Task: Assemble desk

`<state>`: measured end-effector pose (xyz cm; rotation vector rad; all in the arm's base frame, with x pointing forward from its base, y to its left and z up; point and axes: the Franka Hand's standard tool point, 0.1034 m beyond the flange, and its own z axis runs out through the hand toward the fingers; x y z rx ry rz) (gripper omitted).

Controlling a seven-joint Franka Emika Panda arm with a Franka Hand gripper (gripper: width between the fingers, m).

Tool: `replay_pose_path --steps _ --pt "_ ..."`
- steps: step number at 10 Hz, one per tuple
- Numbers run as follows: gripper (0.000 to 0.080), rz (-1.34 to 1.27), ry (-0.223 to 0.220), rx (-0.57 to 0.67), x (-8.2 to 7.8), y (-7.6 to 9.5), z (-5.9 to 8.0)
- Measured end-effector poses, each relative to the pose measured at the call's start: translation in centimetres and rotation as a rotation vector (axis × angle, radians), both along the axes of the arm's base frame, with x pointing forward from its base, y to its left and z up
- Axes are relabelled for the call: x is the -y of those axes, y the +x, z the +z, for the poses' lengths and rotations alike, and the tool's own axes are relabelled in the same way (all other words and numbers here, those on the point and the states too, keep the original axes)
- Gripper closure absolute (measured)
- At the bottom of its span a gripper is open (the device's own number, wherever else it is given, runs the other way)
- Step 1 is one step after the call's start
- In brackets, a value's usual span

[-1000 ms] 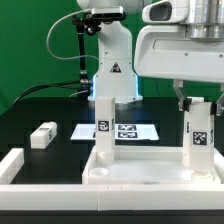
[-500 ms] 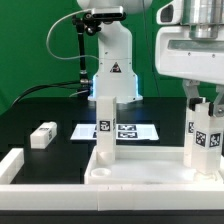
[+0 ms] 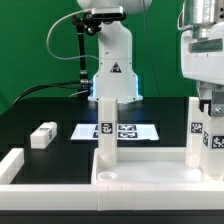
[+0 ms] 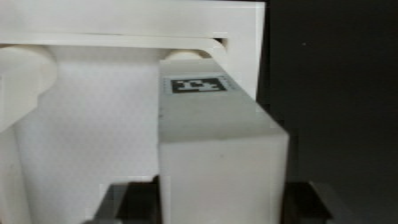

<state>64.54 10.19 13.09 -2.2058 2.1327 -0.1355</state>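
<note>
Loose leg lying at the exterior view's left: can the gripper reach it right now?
Probably not yet: the gripper looks shut on an upright leg on the tabletop. The lying leg itself sits uncovered, in the open.

Pincer [image 4: 217,205]: moved with the arm [image 3: 205,40] toward the tabletop [image 3: 55,112] edge on the exterior view's right, now partly out of the picture.
Held leg [image 3: 214,146]: carried the same way.
Rear leg [image 3: 197,125]: uncovered, tag now visible.

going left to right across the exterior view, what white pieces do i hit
left border bar → loose leg lying flat → upright leg → second upright leg → held leg in the gripper; marker board omitted, overlaps the first upright leg
</note>
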Motion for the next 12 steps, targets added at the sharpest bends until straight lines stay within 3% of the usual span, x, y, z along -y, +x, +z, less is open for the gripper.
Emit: replay_pose_path --steps 1,2,3,4,5,7,12 --pt "0.0505 0.003 -0.001 -0.001 0.0 0.0 -0.1" --pt "0.033 0.014 -0.002 -0.001 0.0 0.0 -0.1" --pt "0.0213 0.052 -0.006 -0.001 -0.1 0.0 -0.1" --pt "0.0213 0.071 -0.011 0.067 -0.7 0.4 -0.2" --pt "0.0162 0.12 -0.025 0.15 -1.3 0.1 -0.8" --pt "0.0152 0.341 -0.066 0.24 -1.5 -0.2 -1.4" --pt "0.0151 0.73 -0.155 0.236 -1.1 -0.1 -1.5"
